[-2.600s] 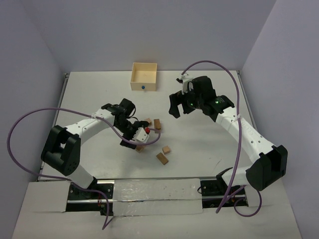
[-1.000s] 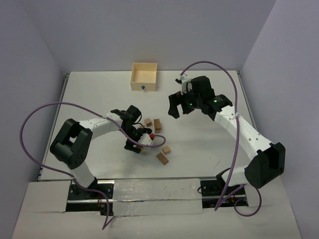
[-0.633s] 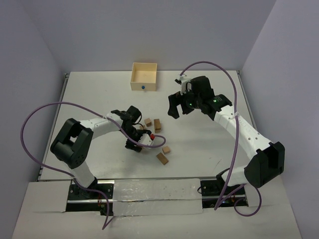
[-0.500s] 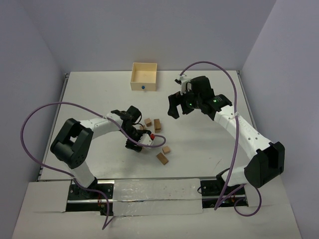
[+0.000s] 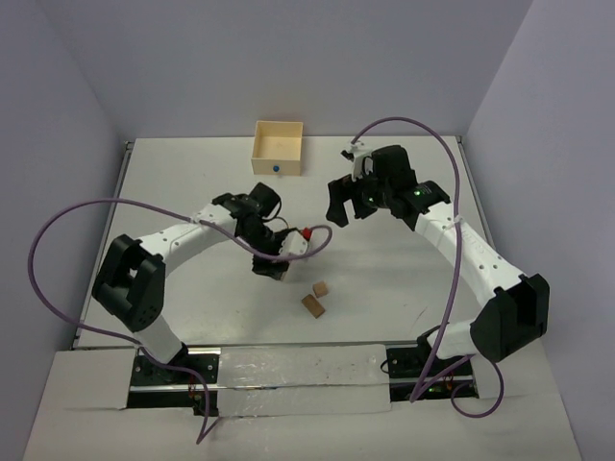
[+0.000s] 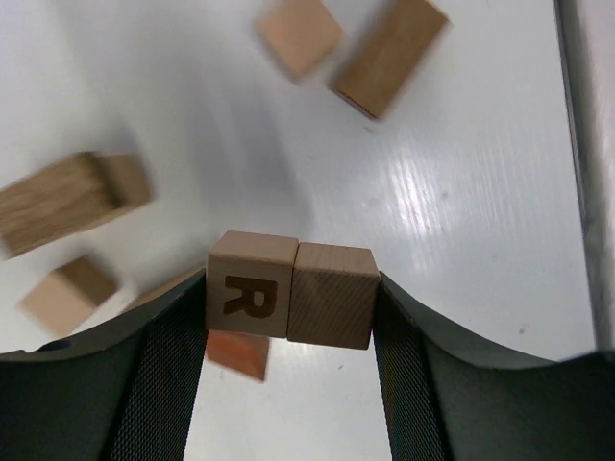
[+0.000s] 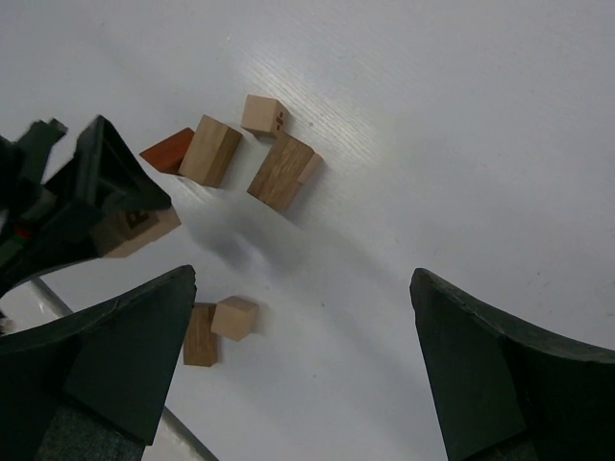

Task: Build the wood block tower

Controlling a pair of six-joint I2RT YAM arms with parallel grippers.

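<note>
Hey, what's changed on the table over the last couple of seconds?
The left gripper closed on an R block and a plain block, side by side, and lifted them, shifting away from the bases and slightly right. The right gripper stayed open in place; the two loose blocks nearest the bases and the pale box stayed put.

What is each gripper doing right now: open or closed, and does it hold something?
Left gripper: closed on two wood blocks, side by side, one marked R.
Right gripper: open, holding nothing.
</note>
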